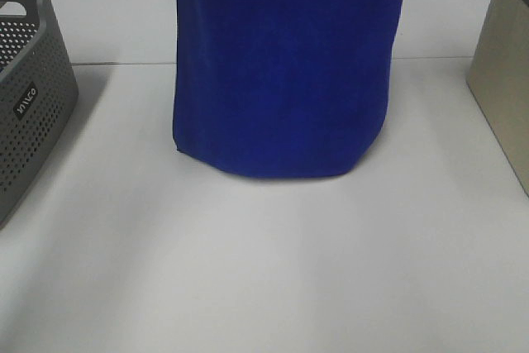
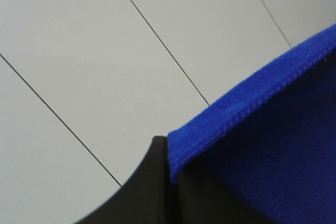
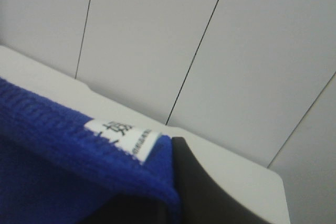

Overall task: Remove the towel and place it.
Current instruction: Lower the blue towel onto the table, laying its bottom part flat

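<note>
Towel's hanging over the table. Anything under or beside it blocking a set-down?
Nothing visible. The towel hangs over bare table. The grey basket sits at the left edge and the beige box at the right, both apart from it. The table patch behind the towel is hidden.

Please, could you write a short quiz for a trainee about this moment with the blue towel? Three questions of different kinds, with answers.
1. True or false: the left tool and the right tool stand open.
2. Which tool holds the towel corner with the white tag? A) left B) right
3. Name the container at the left edge of the high view.
Key: 1 false, both are shut on the towel; 2 B; 3 the grey perforated basket.
</note>
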### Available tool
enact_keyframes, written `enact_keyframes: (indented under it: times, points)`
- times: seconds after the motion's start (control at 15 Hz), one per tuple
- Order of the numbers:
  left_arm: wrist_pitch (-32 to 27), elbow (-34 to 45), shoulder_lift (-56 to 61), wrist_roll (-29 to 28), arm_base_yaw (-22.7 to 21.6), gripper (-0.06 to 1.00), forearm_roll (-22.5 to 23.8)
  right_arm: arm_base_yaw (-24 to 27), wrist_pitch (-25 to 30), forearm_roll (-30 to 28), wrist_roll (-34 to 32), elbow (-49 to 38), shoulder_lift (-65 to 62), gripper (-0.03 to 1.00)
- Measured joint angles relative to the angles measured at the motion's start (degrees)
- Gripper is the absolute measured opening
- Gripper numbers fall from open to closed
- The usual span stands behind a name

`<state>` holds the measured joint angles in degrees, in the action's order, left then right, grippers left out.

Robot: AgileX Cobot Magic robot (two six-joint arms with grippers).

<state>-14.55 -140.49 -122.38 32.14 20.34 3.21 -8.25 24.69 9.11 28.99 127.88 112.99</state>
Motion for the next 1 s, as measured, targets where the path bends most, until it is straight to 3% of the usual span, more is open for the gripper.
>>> enact_keyframes:
  times: [0.07,0.2,0.4,0.53,0.67,0.73,1.0]
  points:
    - [9.5,0.0,-2.6,0.0,-0.5,0.0,0.1,0.0,-9.4,1.7,0.1,0.0,2.3,0.02]
    - [14.6,0.0,-3.5,0.0,-0.6,0.0,1.5,0.0,-16.1,2.2,0.1,0.1,2.5,0.02]
    - [15.5,-1.1,-3.5,0.0,-0.6,0.0,3.0,-0.1,-17.1,2.3,0.1,0.6,2.4,0.02]
    - [12.3,-1.3,-3.5,0.0,-0.6,0.0,3.0,-0.2,-14.2,2.3,0.1,0.6,2.4,0.02]
    - [6.1,-1.3,-3.5,0.0,-0.6,0.0,3.0,-0.2,-9.6,2.3,0.1,0.6,2.4,0.02]
    - [-6.0,-1.3,-3.5,0.0,0.1,0.0,2.2,-0.1,0.1,1.7,0.1,0.6,2.4,0.02]
    - [-36.7,-1.3,-3.5,0.0,3.3,0.0,0.1,-0.1,26.8,-2.6,-0.6,0.6,2.4,0.02]
